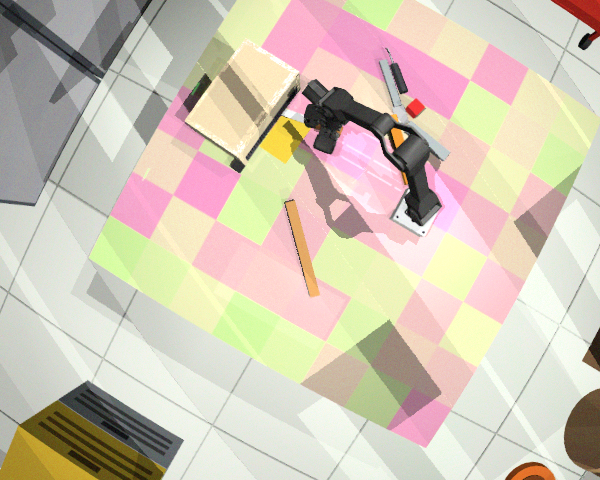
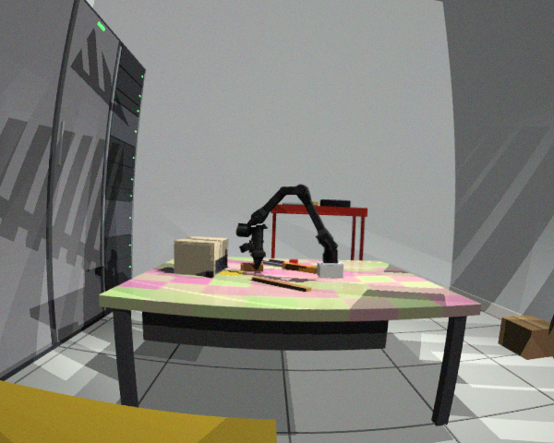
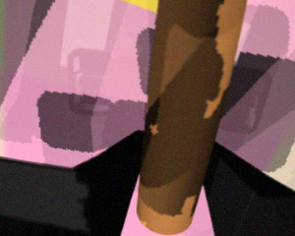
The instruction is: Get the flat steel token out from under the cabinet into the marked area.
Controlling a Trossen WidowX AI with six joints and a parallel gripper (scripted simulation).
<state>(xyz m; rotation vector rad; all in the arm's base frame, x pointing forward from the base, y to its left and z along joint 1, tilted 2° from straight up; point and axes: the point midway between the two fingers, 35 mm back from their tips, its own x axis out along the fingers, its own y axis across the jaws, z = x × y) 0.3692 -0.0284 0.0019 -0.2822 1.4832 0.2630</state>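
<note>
My gripper (image 1: 325,138) (image 2: 257,261) (image 3: 172,142) is shut on a brown-orange round rod (image 3: 187,108) (image 2: 250,267) and holds it low over the table. It stands just in front of the beige cabinet (image 1: 243,98) (image 2: 195,255). The rod points toward the yellow marked area (image 1: 279,144) (image 3: 145,4) in front of the cabinet. The dark vent strip (image 1: 266,135) runs along the cabinet's bottom front edge. The steel token shows in no view.
A long flat orange stick (image 1: 301,248) (image 2: 281,283) lies mid-table. Behind the arm lie grey bars (image 1: 390,82), a black tool (image 1: 396,76), a red cube (image 1: 415,107) and another orange piece (image 1: 396,140). The arm's base (image 1: 416,214) (image 2: 330,269) stands right of centre.
</note>
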